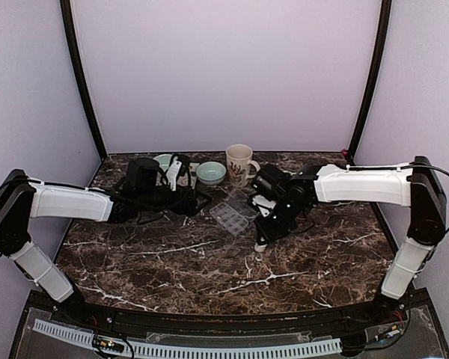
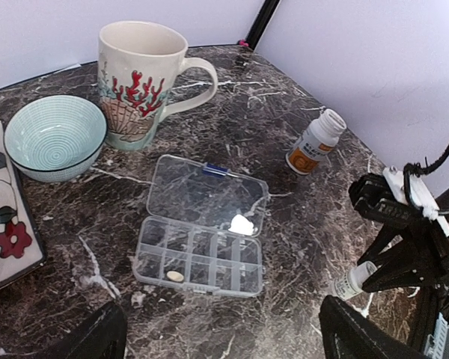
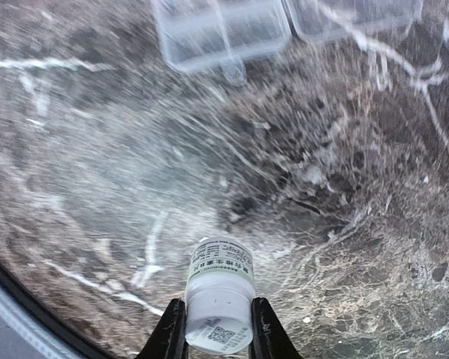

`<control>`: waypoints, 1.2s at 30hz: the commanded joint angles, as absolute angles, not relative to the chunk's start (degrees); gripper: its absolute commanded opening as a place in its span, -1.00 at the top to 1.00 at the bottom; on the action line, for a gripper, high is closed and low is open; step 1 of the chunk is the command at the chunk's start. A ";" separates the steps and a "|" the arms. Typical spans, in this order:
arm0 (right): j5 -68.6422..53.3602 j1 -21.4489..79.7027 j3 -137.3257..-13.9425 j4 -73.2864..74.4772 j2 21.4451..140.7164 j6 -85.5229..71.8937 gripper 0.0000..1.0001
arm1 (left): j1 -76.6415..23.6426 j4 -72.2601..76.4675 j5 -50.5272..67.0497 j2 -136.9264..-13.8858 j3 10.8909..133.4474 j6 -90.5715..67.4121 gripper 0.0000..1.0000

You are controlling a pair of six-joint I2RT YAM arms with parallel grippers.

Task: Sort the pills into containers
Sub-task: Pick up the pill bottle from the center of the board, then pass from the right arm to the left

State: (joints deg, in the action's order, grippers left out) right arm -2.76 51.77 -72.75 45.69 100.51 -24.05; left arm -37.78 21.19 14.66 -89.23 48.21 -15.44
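Right wrist view: right gripper (image 3: 218, 333) clamped on a small white bottle (image 3: 220, 284) — left gripper (image 2: 221, 325) fingers apart, near organiser box (image 2: 202, 239).

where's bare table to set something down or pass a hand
Widest: the near half of the table, between the arm bases and the organiser box. Also between mug and amber bottle. Crowded: the back strip around the bowl, and right gripper on its small white bottle.

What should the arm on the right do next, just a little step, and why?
Probably lift the white bottle further up: the right gripper has its fingers against both its sides, and the open organiser box lies nearby.
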 commanded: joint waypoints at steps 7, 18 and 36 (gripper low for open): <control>-9.55 51.67 -79.74 34.31 92.09 -24.89 1.00 | -35.66 30.92 36.17 -86.86 48.35 -22.56 -0.84; -20.96 49.85 -79.98 18.07 89.81 -30.15 1.00 | -29.80 51.14 57.14 -90.17 49.05 -40.92 -0.74; -27.84 49.14 -81.71 7.40 92.96 -35.71 1.00 | -29.72 61.97 64.24 -94.21 51.15 -51.06 -0.56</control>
State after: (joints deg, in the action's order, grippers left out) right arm -25.67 49.76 -79.85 11.97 91.64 -34.04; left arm -29.89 57.47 62.08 -94.08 49.78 -49.04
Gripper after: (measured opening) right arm 0.233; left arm 0.803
